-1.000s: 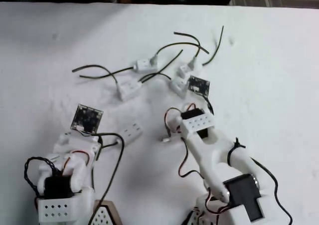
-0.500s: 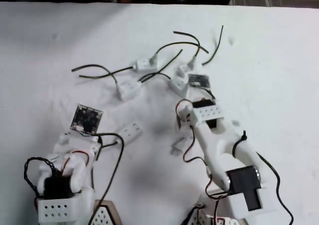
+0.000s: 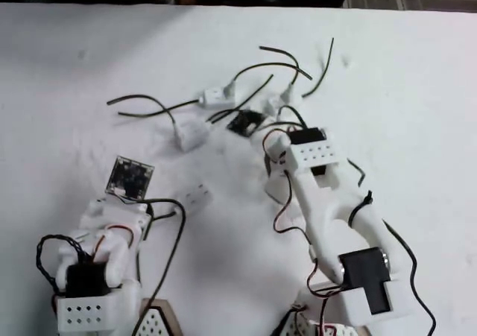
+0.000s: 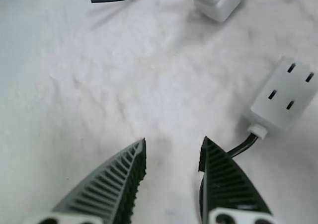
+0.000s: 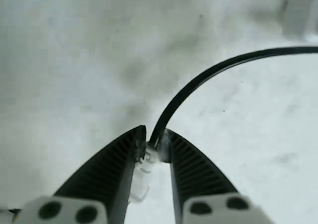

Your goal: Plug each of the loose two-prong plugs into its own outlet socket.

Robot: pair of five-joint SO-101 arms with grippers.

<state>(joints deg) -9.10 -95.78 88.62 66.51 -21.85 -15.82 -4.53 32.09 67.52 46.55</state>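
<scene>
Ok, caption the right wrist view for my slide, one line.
Right tool clamps a white plug, its black cord arcing away over the white table.

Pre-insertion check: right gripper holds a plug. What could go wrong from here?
The right gripper grips the plug with its cord pointing outward, so prongs may face away from any socket. The outlet socket lies unheld beside the open left gripper; it may slide when pushed.
</scene>
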